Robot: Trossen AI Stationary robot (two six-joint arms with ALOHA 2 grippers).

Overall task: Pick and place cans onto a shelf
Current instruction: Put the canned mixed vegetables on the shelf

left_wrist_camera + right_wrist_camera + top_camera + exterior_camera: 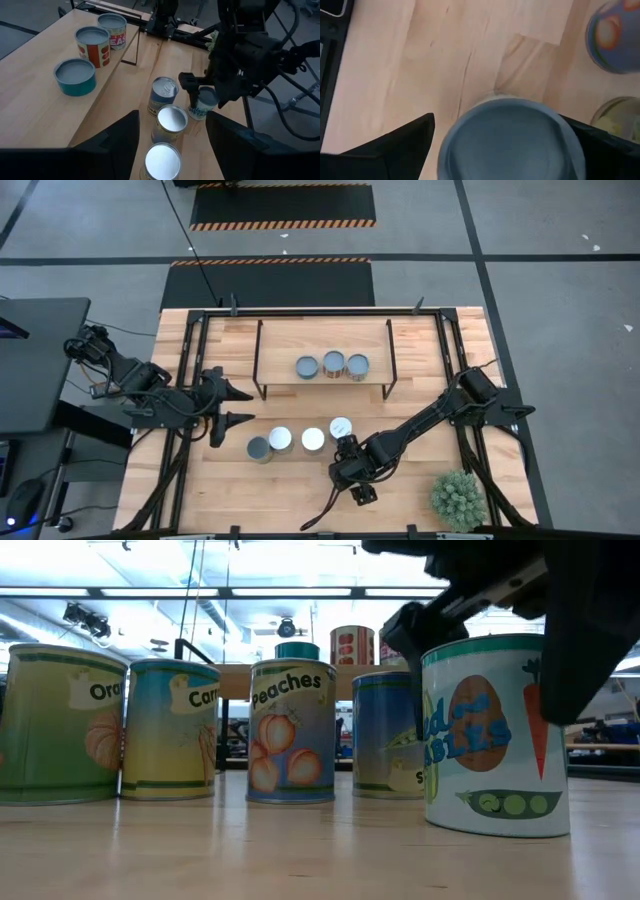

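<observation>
A robotics lab — hazard-striped floor mats (283,224), ceiling strip lights (270,592), grey floor.

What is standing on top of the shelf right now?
Three cans stand in a row on the shelf: a low teal one and two taller ones with red labels. The tabletop beneath the shelf board is covered from above.

Two matte black jointed arms (420,420) trailing thin black cables.

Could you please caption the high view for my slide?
Three cans on the shelf, four below; open right gripper at one.
</observation>
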